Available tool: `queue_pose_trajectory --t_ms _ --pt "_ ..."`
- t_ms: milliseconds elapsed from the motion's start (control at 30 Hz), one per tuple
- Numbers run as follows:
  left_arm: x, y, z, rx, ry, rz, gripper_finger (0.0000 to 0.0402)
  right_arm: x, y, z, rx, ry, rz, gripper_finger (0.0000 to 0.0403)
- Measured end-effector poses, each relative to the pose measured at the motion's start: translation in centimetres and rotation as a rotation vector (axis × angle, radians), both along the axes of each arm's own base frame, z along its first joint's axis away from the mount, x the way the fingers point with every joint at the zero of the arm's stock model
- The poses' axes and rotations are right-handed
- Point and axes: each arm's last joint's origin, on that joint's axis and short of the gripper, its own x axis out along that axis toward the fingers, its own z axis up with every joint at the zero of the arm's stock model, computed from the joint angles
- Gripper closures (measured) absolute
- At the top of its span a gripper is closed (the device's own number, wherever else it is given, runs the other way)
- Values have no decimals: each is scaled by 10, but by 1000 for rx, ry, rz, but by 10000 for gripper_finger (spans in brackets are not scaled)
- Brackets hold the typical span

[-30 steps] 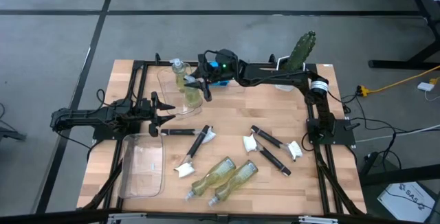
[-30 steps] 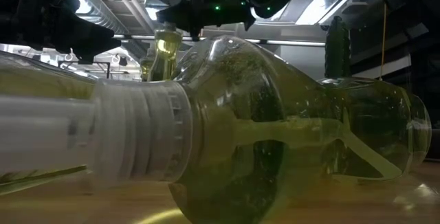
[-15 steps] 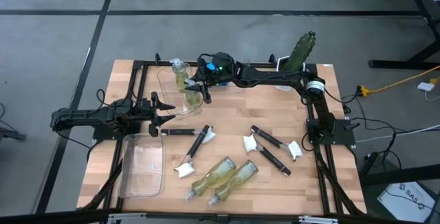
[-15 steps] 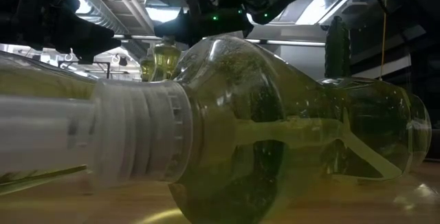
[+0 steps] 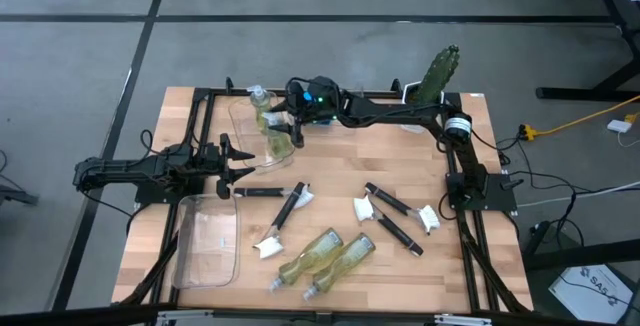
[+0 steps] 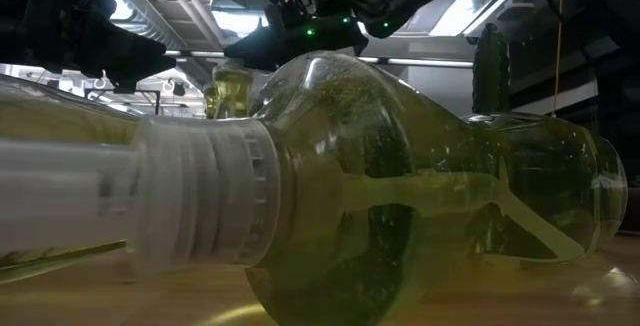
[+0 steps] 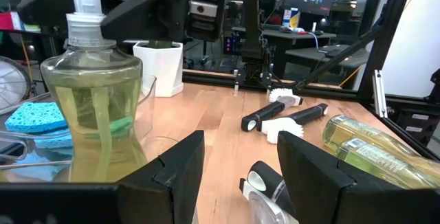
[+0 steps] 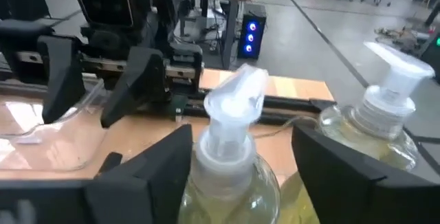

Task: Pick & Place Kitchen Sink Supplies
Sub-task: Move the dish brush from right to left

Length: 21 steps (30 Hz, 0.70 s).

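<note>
Finding 1: the right tool (image 5: 291, 126) has spread its fingers since a second ago, when they were pinched on the neck of a soap bottle (image 5: 279, 138). In the right wrist view the fingers now stand apart on either side of the pump head (image 8: 234, 104), not touching it. Judgement: the bottle has been released and this placement looks done.

Finding 2: the released bottle stands upright in the far clear bin (image 5: 247, 116), directly below the right tool, long axis vertical, pump uppermost. A second upright bottle (image 5: 259, 103) stands just beside it, and a blue sponge (image 7: 31, 116) lies in a separate clear bin.

Finding 3: the left tool (image 5: 236, 159) waits with fingers spread and empty, near the bin and well apart from the right tool.

Finding 4: still on the worktop (image 5: 440, 266), away from both tools: 2 soap bottles (image 5: 325, 256) lying on their sides, side by side, long axes roughly level, and 4 dish brushes (image 5: 392, 216) lying flat. Judgement: most of the supplies remain to be moved.
</note>
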Motion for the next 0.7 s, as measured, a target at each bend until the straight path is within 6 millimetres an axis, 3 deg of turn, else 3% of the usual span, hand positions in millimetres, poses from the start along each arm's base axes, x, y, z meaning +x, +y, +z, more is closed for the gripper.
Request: queue_pose_trajectory --t_ms 300,700 --pt "0 0 0 0 0 1 222 -27 -9 33 121 29 81 83" --pt "0 0 0 0 0 1 222 -73 -1 44 306 374 9 75"
